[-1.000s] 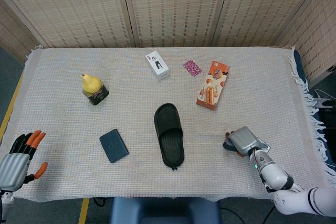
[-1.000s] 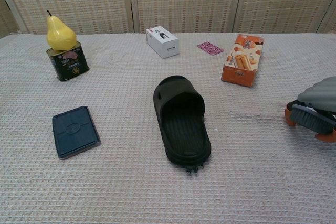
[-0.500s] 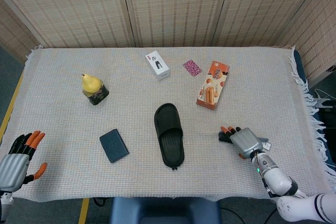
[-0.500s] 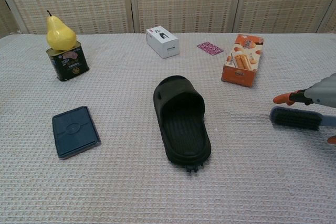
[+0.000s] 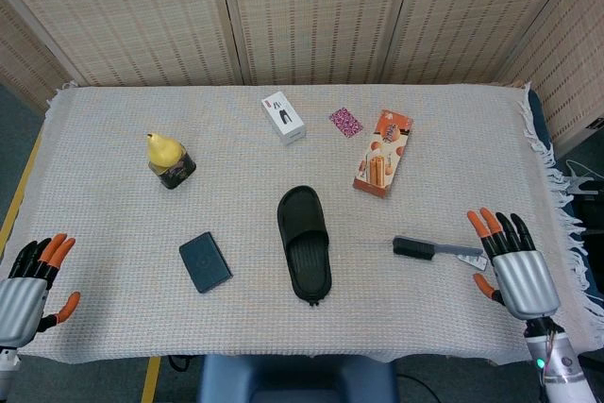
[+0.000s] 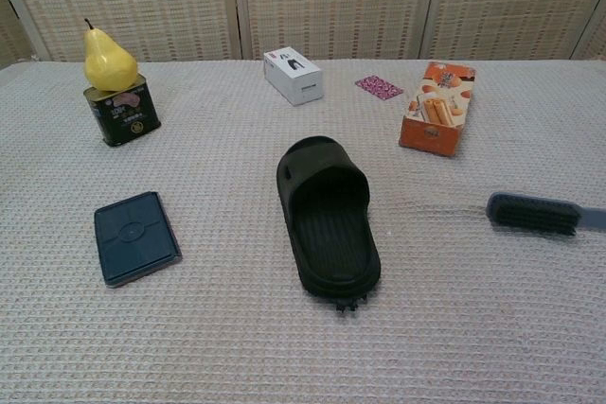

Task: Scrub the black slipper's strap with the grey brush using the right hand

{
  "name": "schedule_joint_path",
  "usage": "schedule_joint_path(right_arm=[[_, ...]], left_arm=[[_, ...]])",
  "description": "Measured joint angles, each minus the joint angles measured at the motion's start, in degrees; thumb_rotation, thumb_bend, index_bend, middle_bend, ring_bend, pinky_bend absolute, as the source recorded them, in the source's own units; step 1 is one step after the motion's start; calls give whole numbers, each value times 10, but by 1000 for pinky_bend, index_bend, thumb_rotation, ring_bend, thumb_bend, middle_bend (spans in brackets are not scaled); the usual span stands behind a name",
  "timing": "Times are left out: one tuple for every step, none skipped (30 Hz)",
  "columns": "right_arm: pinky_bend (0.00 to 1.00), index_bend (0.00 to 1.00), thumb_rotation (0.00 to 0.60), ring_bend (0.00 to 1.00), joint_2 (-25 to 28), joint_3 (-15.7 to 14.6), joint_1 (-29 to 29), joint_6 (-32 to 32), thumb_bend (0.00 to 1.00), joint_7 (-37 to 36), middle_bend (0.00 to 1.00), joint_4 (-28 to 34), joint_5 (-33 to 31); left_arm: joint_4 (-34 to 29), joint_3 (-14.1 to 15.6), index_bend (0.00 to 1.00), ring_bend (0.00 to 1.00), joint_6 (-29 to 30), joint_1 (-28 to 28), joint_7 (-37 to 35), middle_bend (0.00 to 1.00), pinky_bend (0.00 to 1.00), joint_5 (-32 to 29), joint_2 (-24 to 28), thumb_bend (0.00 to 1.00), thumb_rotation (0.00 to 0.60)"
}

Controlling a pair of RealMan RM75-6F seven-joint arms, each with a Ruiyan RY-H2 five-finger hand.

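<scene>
The black slipper [image 5: 304,242] [image 6: 327,219] lies in the middle of the table, strap end toward the back. The grey brush [image 5: 436,249] [image 6: 537,214] lies flat on the cloth to the slipper's right, bristle head toward the slipper, with nothing holding it. My right hand [image 5: 511,266] hovers just right of the brush handle, fingers spread and empty. My left hand [image 5: 26,283] hovers open at the table's front left corner. Neither hand shows in the chest view.
A pear on a dark can [image 5: 169,160] stands at the left. A dark blue case [image 5: 205,261] lies left of the slipper. A white box [image 5: 282,117], a small pink packet [image 5: 345,122] and an orange snack box [image 5: 383,152] sit further back.
My right hand has let go of the brush and drawn back to the right and up. The brush now lies alone on the cloth.
</scene>
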State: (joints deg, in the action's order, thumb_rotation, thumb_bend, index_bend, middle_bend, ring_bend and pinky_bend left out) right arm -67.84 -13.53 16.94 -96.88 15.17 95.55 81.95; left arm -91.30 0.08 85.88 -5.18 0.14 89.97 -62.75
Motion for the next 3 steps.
schedule_joint_path(right_arm=[[0,0,600,0,-2,2,-14,-14,153,-13,0,-11,15],[0,0,600,0,-5,6,-27,-29,153,-28,0,-20,31],[0,0,600,0,-6,9,-33,-36,152,-36,0,-23,39]], left_arm=[[0,0,0,0,0,0,3,0,35,-1,0,364,600],[-1,0,0,0,-1,0,6,0,35,-1,-1,367,600],[-2,0,0,0,-1,0,11,0,35,-1,-2,370,600]])
